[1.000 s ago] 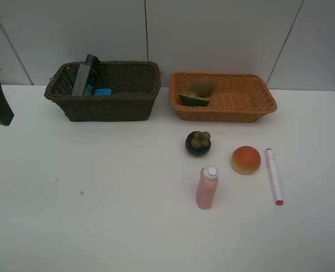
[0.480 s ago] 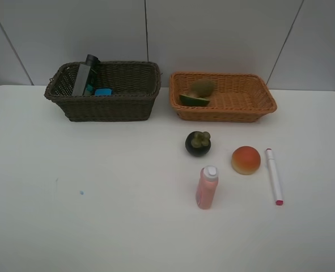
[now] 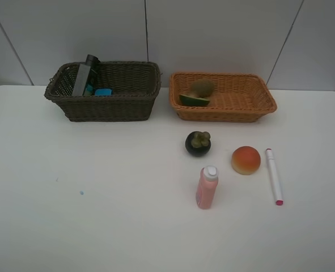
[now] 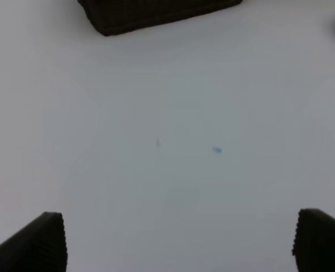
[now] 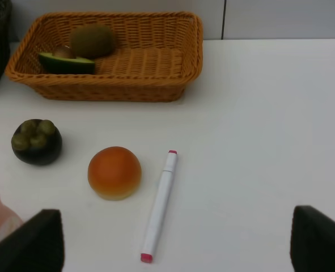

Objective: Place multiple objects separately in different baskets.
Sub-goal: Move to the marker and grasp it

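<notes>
The dark brown basket (image 3: 110, 107) at the back left holds a dark green pump bottle (image 3: 85, 75) and a blue eraser (image 3: 103, 92). Inside the light orange basket (image 3: 224, 113) lie a halved avocado (image 3: 193, 100) and a kiwi (image 3: 202, 87). On the table in front of it are a mangosteen (image 3: 198, 143), an orange bun (image 3: 246, 160), a white-pink marker (image 3: 274, 176) and an upright pink bottle (image 3: 207, 187). The exterior view shows neither gripper. My left gripper (image 4: 178, 243) is open over bare table. My right gripper (image 5: 173, 241) is open, held back from the bun (image 5: 114, 172) and marker (image 5: 160, 204).
The white table (image 3: 99, 215) ends at a grey tiled wall (image 3: 212, 34) just behind the baskets. A small blue speck (image 3: 81, 192) marks the table at the front left. The dark basket's corner (image 4: 150, 11) shows in the left wrist view.
The dark arm part at the far left edge of the exterior view a second ago has left the frame. No object has moved.
</notes>
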